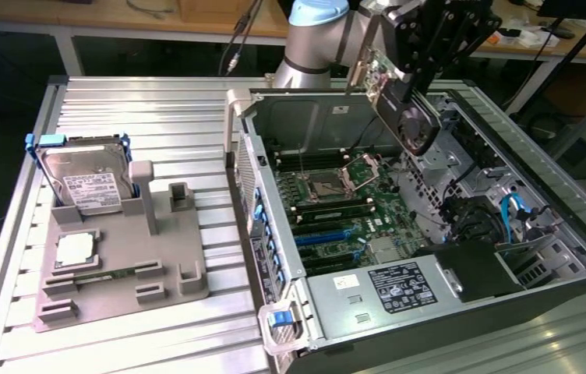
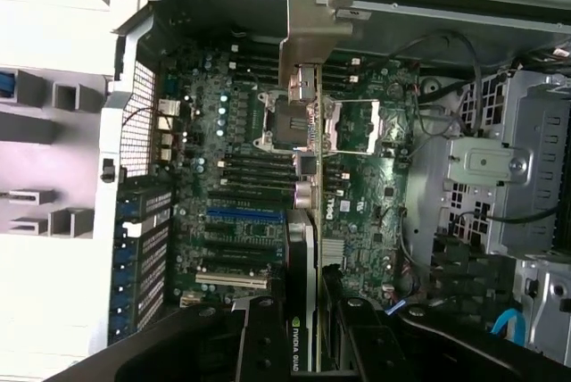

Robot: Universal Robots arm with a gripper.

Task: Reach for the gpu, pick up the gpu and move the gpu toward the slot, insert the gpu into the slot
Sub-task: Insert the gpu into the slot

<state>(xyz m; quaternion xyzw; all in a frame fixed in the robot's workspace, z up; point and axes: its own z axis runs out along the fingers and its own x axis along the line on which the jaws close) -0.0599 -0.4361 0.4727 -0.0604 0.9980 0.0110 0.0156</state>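
- Exterior view: the black two-fingered pincer [image 1: 410, 82] on the pale blue-and-grey robot arm [image 1: 314, 31] hangs over the far end of the open grey metal computer case [image 1: 314, 117], on the exterior view's right.
- The pincer is closed on the gpu [image 1: 416, 125], a thin dark rectangular circuit card with a round fan on its face and a silvery metal bracket at one end.
- The gpu is in the air above the case, tilted, with its bracket end higher and farther away. It touches neither the board below nor the case walls.
- Under it lies the green motherboard [image 1: 345, 206], with a square metal processor socket [image 1: 330, 185] and a long blue card slot [image 1: 324, 234] nearer the camera. The gpu is not seated in the slot.
- On the exterior view's left, well apart from the case, a grey plastic fixture [image 1: 127, 265] sits on the ribbed silver table [image 1: 137, 101]. It holds a boxy silver hard drive with a white label [image 1: 85, 187] and, nearer, a small square silver processor chip [image 1: 75, 249].
- Wrist view: the gpu [image 2: 306, 248] appears edge-on, clamped between the pincer's [image 2: 310, 351] black fingers [image 2: 259, 346], one on each flat side of the card.
- Its bracket end reaches out over the socket [image 2: 285, 119] on the motherboard [image 2: 232, 132].
- The blue card slot [image 2: 245, 214] lies just beside the card's edge.
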